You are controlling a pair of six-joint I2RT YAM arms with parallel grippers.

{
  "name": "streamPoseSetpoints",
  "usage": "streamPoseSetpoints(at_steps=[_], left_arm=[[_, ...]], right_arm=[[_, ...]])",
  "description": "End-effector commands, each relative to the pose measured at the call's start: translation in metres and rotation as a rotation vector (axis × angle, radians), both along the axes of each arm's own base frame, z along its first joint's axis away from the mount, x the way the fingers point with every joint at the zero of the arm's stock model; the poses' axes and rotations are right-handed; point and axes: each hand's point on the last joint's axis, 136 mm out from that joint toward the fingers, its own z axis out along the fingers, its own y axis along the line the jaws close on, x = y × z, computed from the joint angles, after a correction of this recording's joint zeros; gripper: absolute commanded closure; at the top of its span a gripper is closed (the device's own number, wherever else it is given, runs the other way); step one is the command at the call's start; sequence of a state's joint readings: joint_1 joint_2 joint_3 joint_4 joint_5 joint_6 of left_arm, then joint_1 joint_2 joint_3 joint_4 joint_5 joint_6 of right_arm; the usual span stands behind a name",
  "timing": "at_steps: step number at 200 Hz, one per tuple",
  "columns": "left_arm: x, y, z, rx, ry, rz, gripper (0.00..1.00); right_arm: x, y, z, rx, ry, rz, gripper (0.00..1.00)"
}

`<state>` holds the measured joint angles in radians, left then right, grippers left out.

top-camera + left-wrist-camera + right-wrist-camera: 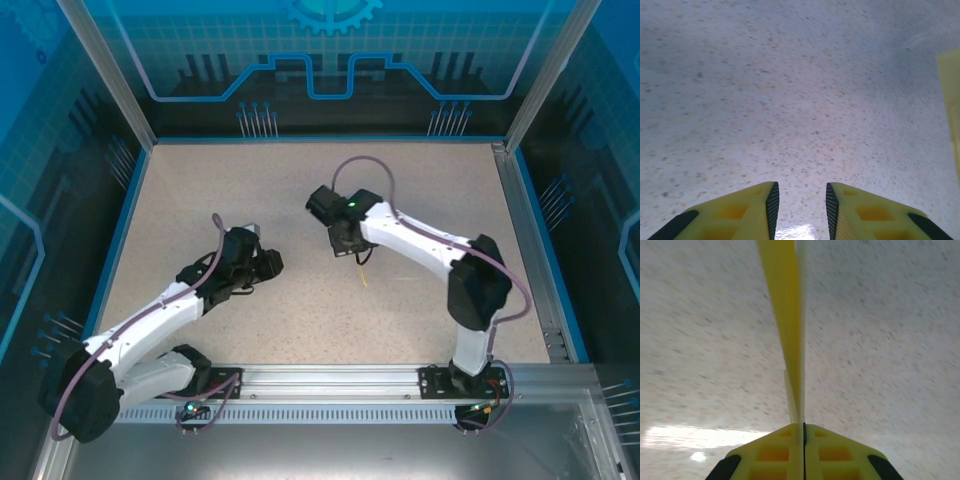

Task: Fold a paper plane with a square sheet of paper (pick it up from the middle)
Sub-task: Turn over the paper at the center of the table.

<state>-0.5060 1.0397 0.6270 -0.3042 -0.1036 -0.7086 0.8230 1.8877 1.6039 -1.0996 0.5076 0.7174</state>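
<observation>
The yellow paper point(785, 315) is folded flat and narrow. I see it edge-on, running straight out from my right gripper point(803, 425), which is shut on its near end. From above it is a thin yellow sliver point(362, 276) hanging just below the right gripper point(350, 252) at mid-table. I cannot tell its folded shape from this angle. My left gripper point(800, 192) is open over bare tabletop with nothing between its fingers point(771, 205). It sits left of the right gripper point(268, 262) and apart from it. A strip of the paper point(952, 110) shows at the right edge of the left wrist view.
The speckled beige tabletop point(300, 190) is bounded by a blue rim and metal posts point(105, 70). An aluminium rail point(340, 385) runs along the near edge and carries both arm bases. Dark and blue printed panels enclose the back and sides.
</observation>
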Motion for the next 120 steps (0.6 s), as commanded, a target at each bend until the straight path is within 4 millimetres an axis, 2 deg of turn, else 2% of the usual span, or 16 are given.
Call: streamPoseSetpoints(at_steps=[1, 34, 83, 95, 101, 120], left_arm=[[-0.004, 0.027, -0.002, 0.061, -0.013, 0.109, 0.66], [-0.01, 0.04, 0.001, 0.08, -0.037, 0.145, 0.64], [-0.014, 0.04, -0.001, 0.07, -0.014, 0.146, 0.62], [-0.014, 0.039, -0.002, 0.071, -0.01, 0.143, 0.62], [-0.015, 0.04, -0.002, 0.074, -0.004, 0.145, 0.62], [-0.016, 0.039, -0.004, 0.068, 0.007, 0.142, 0.6]], right_arm=[[-0.022, -0.031, -0.016, -0.288, 0.073, -0.022, 0.94], [-0.029, 0.002, -0.044, -0.299, 0.111, -0.026, 0.92], [-0.038, 0.046, -0.075, -0.244, 0.169, 0.001, 0.9], [-0.04, 0.053, -0.083, -0.215, 0.189, 0.01, 0.85], [-0.041, 0.057, -0.085, -0.197, 0.198, 0.014, 0.78], [-0.045, 0.069, -0.092, -0.134, 0.233, 0.041, 0.67]])
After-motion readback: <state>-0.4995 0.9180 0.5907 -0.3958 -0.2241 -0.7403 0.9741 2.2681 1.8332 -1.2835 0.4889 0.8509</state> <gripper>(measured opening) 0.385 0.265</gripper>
